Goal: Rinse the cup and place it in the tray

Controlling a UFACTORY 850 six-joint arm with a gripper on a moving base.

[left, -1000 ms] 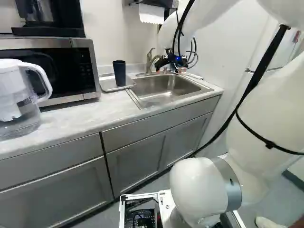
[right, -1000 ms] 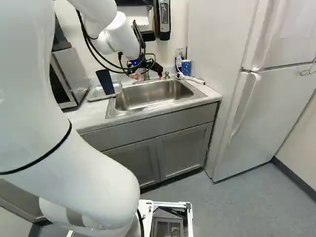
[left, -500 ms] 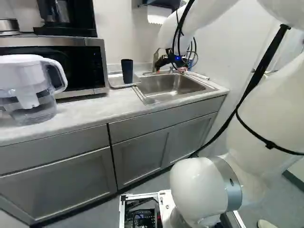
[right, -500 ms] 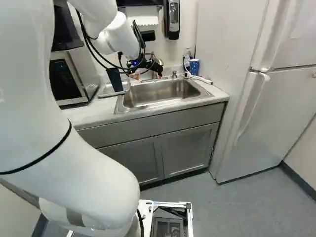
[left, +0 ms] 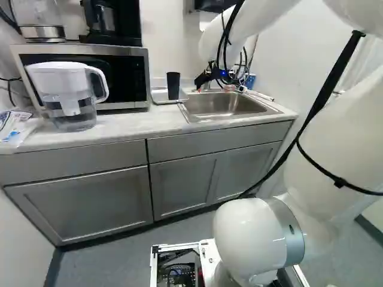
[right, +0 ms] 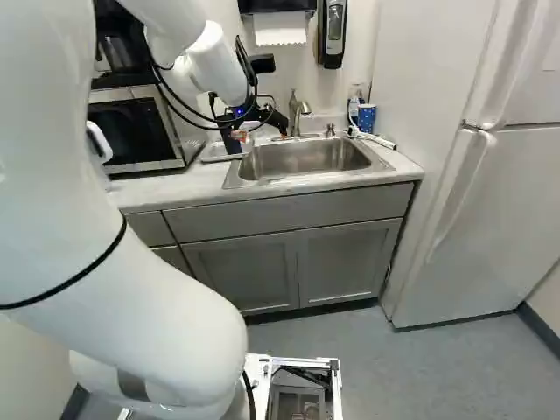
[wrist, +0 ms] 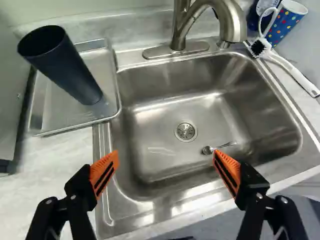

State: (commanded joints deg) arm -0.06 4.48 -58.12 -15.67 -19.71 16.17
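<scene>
My gripper (left: 204,79) hangs over the near-left part of the sink in the left base view. Its two orange-padded fingers are spread wide in the wrist view, and the gripper (wrist: 166,162) has nothing between them. The dark cup (wrist: 67,67) stands upright, mouth up, on the metal tray (wrist: 75,128), ahead of the fingers and off to one side. In the left base view the cup (left: 173,86) shows beside the microwave. The sink (wrist: 160,115) lies under and ahead of the gripper, with the faucet (wrist: 192,22) at its back edge.
A small spoon (wrist: 217,147) lies in the sink near the drain. A brush (wrist: 285,65) and a dotted mug (wrist: 287,22) are at the sink's back corner. A microwave (left: 102,72) and water pitcher (left: 69,95) stand on the counter (left: 125,127); a refrigerator (right: 477,219) is at the right.
The base has moved: counter, sink and microwave shift rightward in both base views. The arm keeps its pose against its lowest joint. The cup remains on the tray.
</scene>
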